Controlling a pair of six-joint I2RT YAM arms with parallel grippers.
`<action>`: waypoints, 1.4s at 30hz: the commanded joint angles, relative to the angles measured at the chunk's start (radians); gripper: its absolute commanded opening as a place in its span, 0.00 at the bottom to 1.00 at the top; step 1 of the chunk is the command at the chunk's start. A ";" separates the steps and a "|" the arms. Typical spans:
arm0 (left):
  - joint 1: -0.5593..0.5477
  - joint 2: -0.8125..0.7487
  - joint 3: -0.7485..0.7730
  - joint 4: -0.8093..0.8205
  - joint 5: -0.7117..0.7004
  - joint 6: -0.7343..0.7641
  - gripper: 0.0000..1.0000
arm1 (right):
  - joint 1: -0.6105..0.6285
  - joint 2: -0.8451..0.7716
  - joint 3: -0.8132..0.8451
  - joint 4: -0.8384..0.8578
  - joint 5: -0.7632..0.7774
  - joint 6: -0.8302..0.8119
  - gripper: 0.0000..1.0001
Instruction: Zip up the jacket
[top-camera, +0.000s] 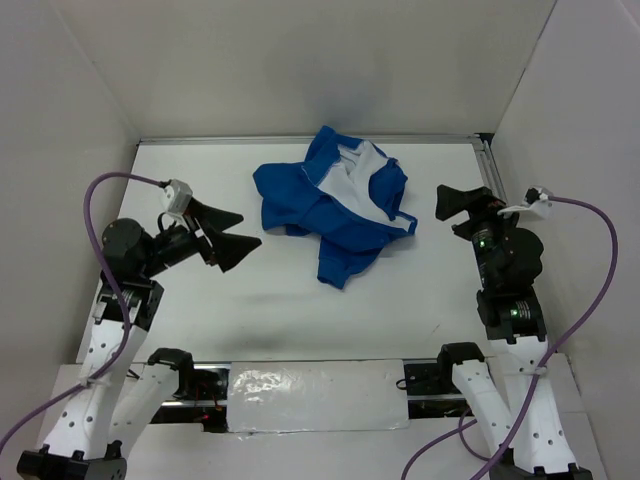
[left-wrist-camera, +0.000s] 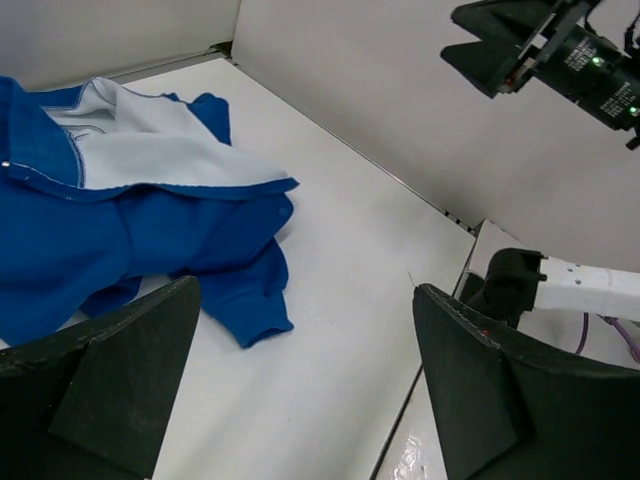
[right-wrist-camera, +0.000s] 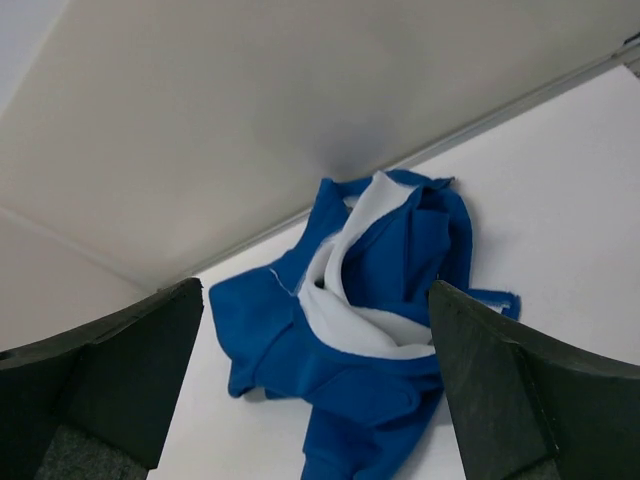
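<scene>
The bright blue jacket lies crumpled in a heap at the back middle of the white table, its front open and its white lining showing. One sleeve cuff points toward the near edge. No zipper pull can be made out. My left gripper hovers open to the left of the heap, apart from it, with nothing between its fingers. On the heap's right, my right gripper is also open and empty, facing the jacket from a short distance.
White walls enclose the table on the left, back and right. A metal rail runs along the back edge. A shiny taped strip lies between the arm bases at the near edge. Purple cables loop off both wrists.
</scene>
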 joint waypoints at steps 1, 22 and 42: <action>-0.002 -0.051 -0.030 0.018 0.026 -0.038 0.99 | 0.010 0.001 0.042 -0.076 -0.031 0.001 1.00; -0.132 0.832 0.359 -0.316 -0.227 -0.113 0.99 | 0.020 0.687 0.318 -0.190 0.014 -0.072 1.00; -0.226 1.581 1.128 -0.588 -0.370 -0.215 0.25 | 0.061 1.534 0.981 -0.231 -0.266 -0.092 0.60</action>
